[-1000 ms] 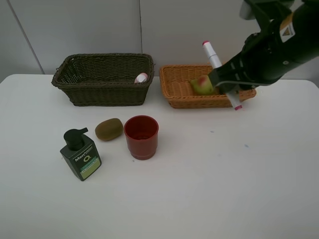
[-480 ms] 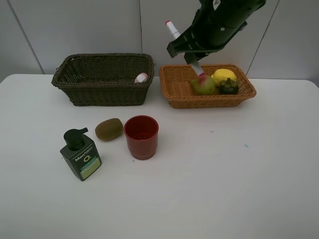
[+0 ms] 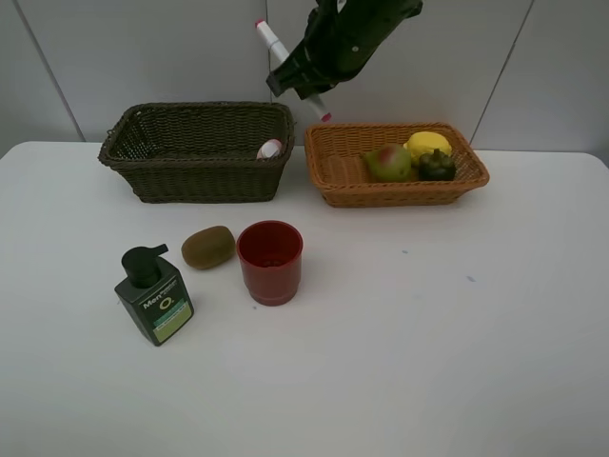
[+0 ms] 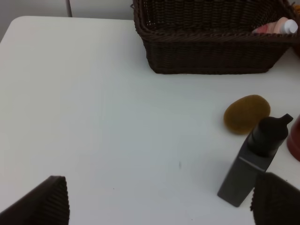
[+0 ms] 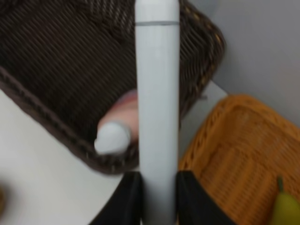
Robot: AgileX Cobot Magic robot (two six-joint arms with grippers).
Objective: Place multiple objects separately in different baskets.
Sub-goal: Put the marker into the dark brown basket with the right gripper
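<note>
White-pink marker | clamped in right gripper | over dark basket corner, pink bottle inside | left gripper wide

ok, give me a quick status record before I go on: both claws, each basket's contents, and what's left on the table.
right claw: shut on white-pink marker, raised where the two baskets' ends meet
left claw: open, empty, above white table
dark olive-brown wicker basket: pink bottle
light orange-tan wicker basket: green-red pear, yellow lemon, dark mangosteen
loose on table: brown kiwi, red cup, dark green pump bottle
not yet in a basket: marker, kiwi, cup, pump bottle
</note>
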